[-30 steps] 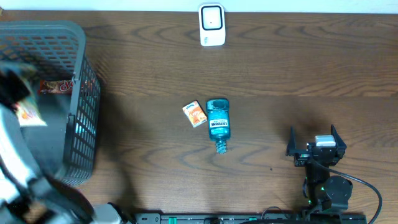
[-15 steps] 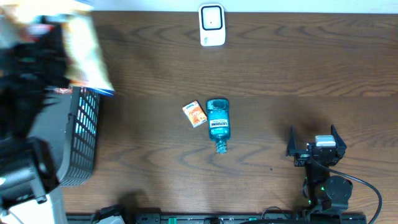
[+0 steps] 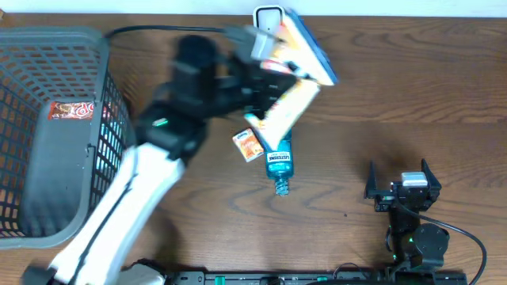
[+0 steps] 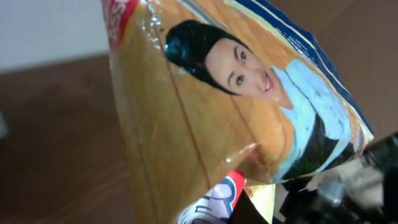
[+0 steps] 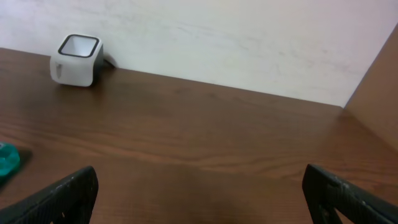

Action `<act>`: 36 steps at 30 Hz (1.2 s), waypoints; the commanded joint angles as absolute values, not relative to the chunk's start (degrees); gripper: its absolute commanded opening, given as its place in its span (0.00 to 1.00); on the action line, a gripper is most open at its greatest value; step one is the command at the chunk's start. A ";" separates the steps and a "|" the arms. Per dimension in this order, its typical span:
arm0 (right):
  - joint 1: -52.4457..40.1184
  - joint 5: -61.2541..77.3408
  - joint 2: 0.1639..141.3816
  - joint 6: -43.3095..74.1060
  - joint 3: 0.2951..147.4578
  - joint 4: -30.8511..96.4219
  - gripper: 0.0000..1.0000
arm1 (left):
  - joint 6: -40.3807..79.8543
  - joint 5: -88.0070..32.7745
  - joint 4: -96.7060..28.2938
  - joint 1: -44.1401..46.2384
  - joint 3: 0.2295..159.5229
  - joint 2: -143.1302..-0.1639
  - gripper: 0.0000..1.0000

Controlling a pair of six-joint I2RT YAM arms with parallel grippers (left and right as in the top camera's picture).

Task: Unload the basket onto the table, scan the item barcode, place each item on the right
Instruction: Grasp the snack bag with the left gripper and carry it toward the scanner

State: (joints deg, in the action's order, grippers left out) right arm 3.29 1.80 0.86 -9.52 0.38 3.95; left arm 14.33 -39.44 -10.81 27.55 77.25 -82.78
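The left gripper (image 3: 261, 83) is out over the middle of the table (image 3: 412, 87), jaws clamped on a snack bag (image 3: 291, 103), and it has that bag hoisted in the air, high over the table. From overhead the bag actually covers part of the white scanner on the far edge. My read is that it is being carried from the basket to be set down on the table. The left wrist view is almost nothing but bag: glossy, crinkled orange-gold film, a smiling dark-haired woman printed on it, a dark blue band along one edge, a flash of red and white near the pinched end. No barcode shows on any side we can see, so whether it faces the scanner I cannot tell. Below the bag, a teal Listerine bottle (image 3: 277, 158) lies flat with a small orange box (image 3: 249, 145) just beside it, both clear of the scanner. A red packet (image 3: 71, 109) waits in the grey basket (image 3: 47, 55) on the left. The right gripper (image 3: 398, 180) is parked near the front edge, jaws wide apart and empty, well out of the way.
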 commanded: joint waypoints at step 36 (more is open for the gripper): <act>2.85 1.85 0.75 -9.93 0.32 4.12 0.99 | 21.76 -32.27 -2.76 39.31 77.08 -115.96 0.99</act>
